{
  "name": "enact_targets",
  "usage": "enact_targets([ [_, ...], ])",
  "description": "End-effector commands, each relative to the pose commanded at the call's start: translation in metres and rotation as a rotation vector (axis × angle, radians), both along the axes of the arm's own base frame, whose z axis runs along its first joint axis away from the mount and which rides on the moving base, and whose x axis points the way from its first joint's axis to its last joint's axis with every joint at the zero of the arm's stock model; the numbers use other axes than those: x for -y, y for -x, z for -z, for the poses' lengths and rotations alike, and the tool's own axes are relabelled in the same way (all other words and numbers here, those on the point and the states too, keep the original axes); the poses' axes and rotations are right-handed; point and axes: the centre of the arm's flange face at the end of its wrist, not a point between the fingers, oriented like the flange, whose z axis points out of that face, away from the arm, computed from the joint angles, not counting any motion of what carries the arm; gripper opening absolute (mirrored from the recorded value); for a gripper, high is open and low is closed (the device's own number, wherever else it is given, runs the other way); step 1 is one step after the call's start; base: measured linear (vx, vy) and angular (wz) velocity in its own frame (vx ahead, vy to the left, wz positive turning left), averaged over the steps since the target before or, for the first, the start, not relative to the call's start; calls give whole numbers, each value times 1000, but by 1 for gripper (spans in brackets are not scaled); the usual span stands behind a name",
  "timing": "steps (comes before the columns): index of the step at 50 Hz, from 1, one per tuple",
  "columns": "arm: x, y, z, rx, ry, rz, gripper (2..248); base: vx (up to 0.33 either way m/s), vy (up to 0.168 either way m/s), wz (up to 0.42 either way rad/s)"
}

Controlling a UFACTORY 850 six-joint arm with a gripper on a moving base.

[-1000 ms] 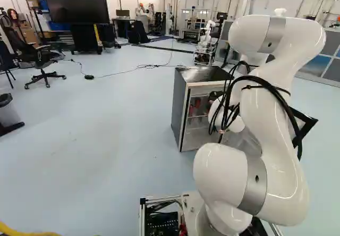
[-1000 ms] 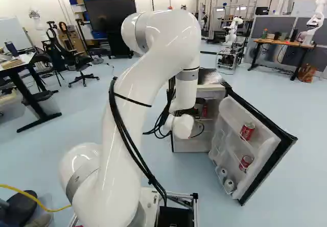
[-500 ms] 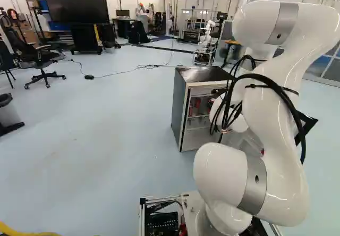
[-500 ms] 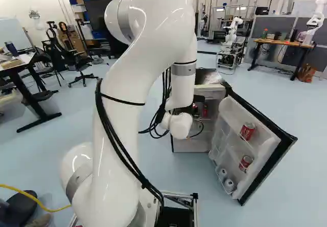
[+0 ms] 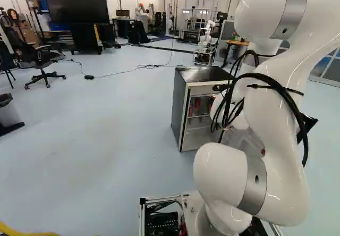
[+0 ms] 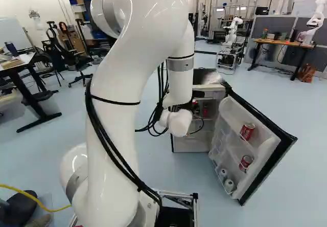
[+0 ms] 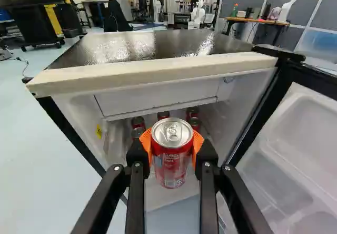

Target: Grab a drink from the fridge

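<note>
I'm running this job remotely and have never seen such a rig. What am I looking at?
The machine is one white arm on a moving base. Two pictures come from that base, left and right behind the arm; the third looks from the wrist along the black pincer. The pincer grips a red soda can before the open fridge, where more red cans show inside. The right base view shows the door swung open, with two red cans on its racks.
</note>
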Motion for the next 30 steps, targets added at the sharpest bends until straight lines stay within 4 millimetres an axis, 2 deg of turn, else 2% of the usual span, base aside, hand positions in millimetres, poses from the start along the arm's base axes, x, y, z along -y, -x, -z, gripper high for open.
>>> enact_targets([
  [30, -2, 3, -33, 55, 34, 0, 95, 0, 0, 0],
])
